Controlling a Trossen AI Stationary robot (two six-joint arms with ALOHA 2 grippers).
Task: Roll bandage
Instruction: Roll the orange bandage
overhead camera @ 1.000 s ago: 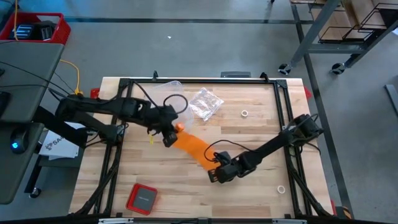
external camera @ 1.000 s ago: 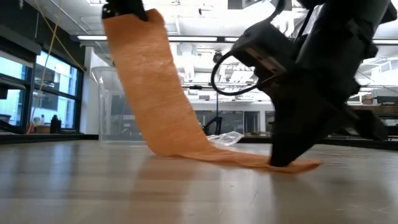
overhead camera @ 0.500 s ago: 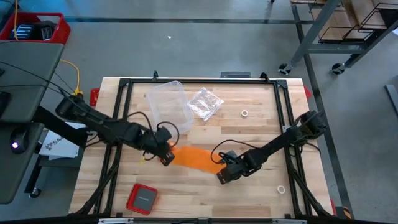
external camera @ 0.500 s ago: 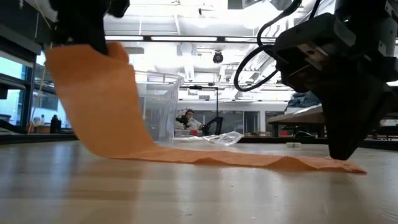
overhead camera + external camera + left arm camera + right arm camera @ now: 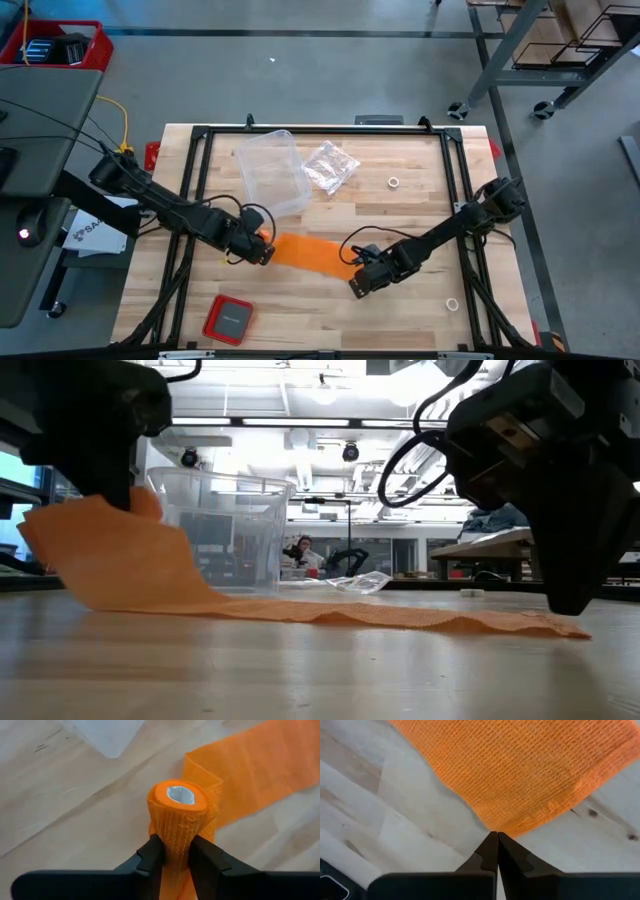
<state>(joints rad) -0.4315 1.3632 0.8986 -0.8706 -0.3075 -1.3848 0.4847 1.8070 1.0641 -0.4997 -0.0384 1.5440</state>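
The orange bandage [image 5: 312,252] lies as a flat strip on the wooden table, between my two grippers. Its left end is wound into a small roll around a pale tube [image 5: 179,795]. My left gripper [image 5: 254,249] is shut on that roll well above the table. From the roll the strip slopes down to the wood [image 5: 130,560]. My right gripper [image 5: 358,284] is shut, with its tips at the strip's other end [image 5: 560,624], which lies flat. My left gripper pinches the side of the roll [image 5: 176,840] between its two fingers [image 5: 151,856], below the roll's open tube end. It holds the roll well above the table; the strip runs from it slack down onto the wood. My right gripper stands with its shut fingertips [image 5: 494,840] on the edge of the strip's free end [image 5: 507,827], pointing steeply down. That end lies flat on the table under the tips [image 5: 572,610]. I cannot tell whether any cloth is between the fingers.
A clear plastic container [image 5: 270,170] and a crinkled clear bag [image 5: 331,166] are at the far middle of the table. A red square case [image 5: 228,319] lies near the front left. Two small rings [image 5: 394,183] [image 5: 452,303] lie on the right. Black frame rails [image 5: 320,131] border the table.
My left gripper has gone down and toward the table's near edge with the rolled end. The strip, which rose steeply from the table, now lies mostly flat. My right gripper has shifted a little toward the table's right edge and stays on the free end.
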